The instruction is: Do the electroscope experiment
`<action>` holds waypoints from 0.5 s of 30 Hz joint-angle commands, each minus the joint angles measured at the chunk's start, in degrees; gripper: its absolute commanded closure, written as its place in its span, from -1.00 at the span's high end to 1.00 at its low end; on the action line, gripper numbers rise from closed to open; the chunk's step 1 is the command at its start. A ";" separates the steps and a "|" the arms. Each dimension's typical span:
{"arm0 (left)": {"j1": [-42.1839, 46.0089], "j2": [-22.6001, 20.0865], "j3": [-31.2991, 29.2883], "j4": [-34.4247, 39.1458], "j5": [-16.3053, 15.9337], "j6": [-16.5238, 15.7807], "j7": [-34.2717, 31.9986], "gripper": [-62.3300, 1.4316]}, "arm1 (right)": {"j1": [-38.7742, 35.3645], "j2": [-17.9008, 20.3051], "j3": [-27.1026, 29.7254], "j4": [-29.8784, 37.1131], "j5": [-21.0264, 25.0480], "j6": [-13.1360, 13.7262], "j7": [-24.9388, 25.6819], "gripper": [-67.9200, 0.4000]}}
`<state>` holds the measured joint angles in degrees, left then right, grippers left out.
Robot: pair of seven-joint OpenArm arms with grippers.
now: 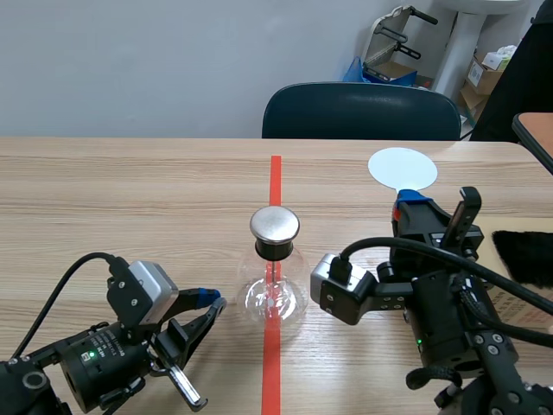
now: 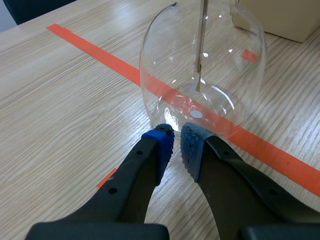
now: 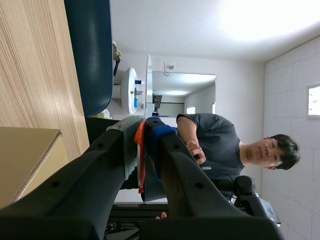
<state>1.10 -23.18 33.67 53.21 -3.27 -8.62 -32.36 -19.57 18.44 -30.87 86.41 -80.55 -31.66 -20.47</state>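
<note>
Pale wood-grain tabletop [image 1: 130,199], matte, with long straight streaks, split down the middle by a flat orange-red tape line [image 1: 275,173]. Beyond its far edge, a dark blue chair [image 1: 363,112] with a smooth, rounded backrest.

Near the right edge, the bulky black right tool [image 1: 413,201], raised and clamped on a disc [image 1: 402,168] by its thin orange handle [image 3: 140,150]. Flat, round, pale bluish white, plain-faced, held out past the fingertips.

By the near left corner, the black left tool [image 2: 176,142], lying low. Blue dotted pads [image 2: 161,142] set nearly together, only a slim gap and nothing between them, tips just short of the flask's wall, not touching.

At the middle of the tabletop, on the tape line and closer to the near edge, the electroscope [image 1: 274,290]: a clear, bulbous glass flask, glossy with highlights, narrowing to a black stopper [image 1: 276,250].

At the right edge, a black furry cloth [image 1: 523,255], shaggy and roughly rectangular, on tan cardboard [image 2: 285,20].

On the stopper, a round brushed-metal cap [image 1: 275,225], slightly domed. Inside the flask, a slim metal rod [image 2: 201,45] hanging straight down.
</note>
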 commanded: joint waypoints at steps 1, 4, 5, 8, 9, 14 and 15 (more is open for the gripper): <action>0.00 0.24 -0.04 0.79 -0.37 -0.09 -0.74 -0.68 | 0.68 0.28 0.42 0.39 -0.04 -0.37 -0.42 -0.96; 0.00 0.24 -0.04 0.79 -0.37 -0.07 -0.74 -0.68 | 0.68 0.28 0.42 0.39 0.02 -0.37 -0.42 -0.96; 0.00 0.24 -0.04 0.79 -0.37 -0.07 -0.74 -0.68 | 0.68 0.28 0.42 0.39 0.04 -0.37 -0.42 -0.96; 0.00 0.24 -0.04 0.79 -0.37 -0.07 -0.74 -0.68 | 0.68 0.28 0.42 0.39 0.39 -0.37 -0.44 -0.96; 0.00 0.24 -0.04 0.79 -0.37 -0.07 -0.74 -0.68 | 0.68 0.28 0.42 0.39 0.48 -0.37 -0.44 -0.96; 0.00 0.26 -0.04 0.79 -0.37 -0.07 -0.74 -0.68 | 0.68 0.28 0.42 0.39 1.09 -0.37 -0.44 -0.96; 0.00 0.26 -0.04 0.79 -0.37 -0.07 -0.74 -0.68 | 0.68 0.28 0.42 0.39 1.09 -0.37 -0.44 -0.96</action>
<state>1.10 -23.18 33.67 53.21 -3.27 -8.62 -32.36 -19.57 18.44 -30.87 86.41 -79.29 -31.64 -20.47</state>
